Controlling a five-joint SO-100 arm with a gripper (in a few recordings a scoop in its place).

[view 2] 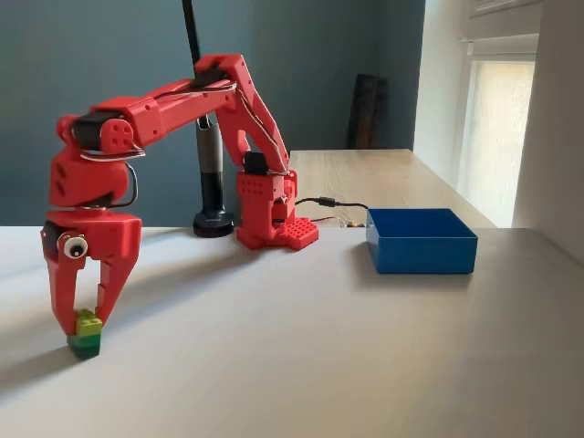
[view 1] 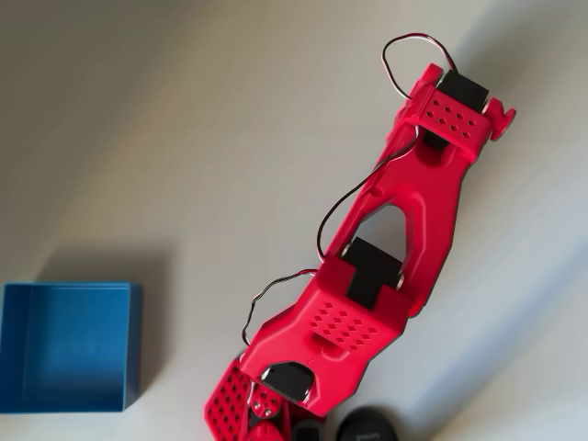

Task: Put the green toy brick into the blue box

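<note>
Fixed view, nearest: one green toy brick (view 2: 88, 333) on the worktop (view 2: 301, 356) at front left, gripper (view 2: 85, 321) pointing down with fingers pinching its top. Bare worktop between it and the one blue box (view 2: 421, 241) at right, well apart, open top. Behind: red arm base (view 2: 269, 210), black stand (view 2: 213, 187) beside it, cables (view 2: 333, 208) running toward the box.

red hand (view 2: 84, 315), lime-and-dark-green brick (view 2: 87, 333), bright blue box (view 2: 422, 241).

One green toy brick (view 2: 88, 332); one blue box (view 2: 421, 241); one red arm (view 2: 173, 109); one gripper (view 2: 85, 321).
</note>
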